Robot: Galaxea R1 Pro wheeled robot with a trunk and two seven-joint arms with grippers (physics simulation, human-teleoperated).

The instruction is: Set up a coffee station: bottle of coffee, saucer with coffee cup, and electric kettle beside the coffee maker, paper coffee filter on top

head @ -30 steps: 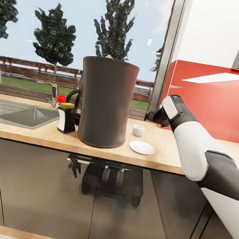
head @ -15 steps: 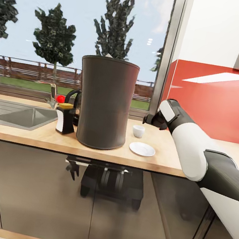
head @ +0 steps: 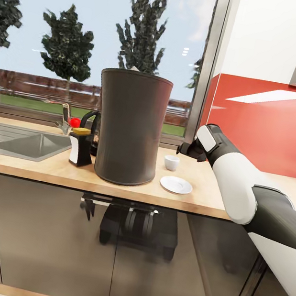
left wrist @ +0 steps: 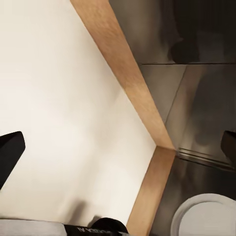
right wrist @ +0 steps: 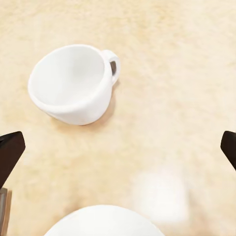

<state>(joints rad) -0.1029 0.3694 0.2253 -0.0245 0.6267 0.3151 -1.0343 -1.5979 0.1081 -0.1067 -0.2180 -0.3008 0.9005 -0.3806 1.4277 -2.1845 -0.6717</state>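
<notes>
The tall dark grey coffee maker (head: 128, 127) stands on the kitchen countertop (head: 43, 166). A pale tip peeks over its top rim; I cannot tell whether it is the paper coffee filter. The bottle of coffee (head: 81, 146) stands upright at its left. The electric kettle (head: 94, 138) is mostly hidden behind it. To its right, the coffee cup (head: 171, 162) (right wrist: 73, 83) sits on bare wood, apart from the empty saucer (head: 176, 184) (right wrist: 103, 221). My right gripper (head: 185, 148) (right wrist: 118, 147) hovers open just above the cup. My left gripper (left wrist: 118, 147) is open over the floor.
A steel sink (head: 18, 139) with a tap lies left of the bottle, and a red object (head: 76, 122) sits behind it. A red backsplash (head: 268, 125) runs along the right. The glossy dark cabinet fronts (head: 45, 236) mirror my base.
My right gripper has sunk a little and moved closer to the cup. The head view has shifted slightly. The cup, saucer, bottle and coffee maker stay in place.
</notes>
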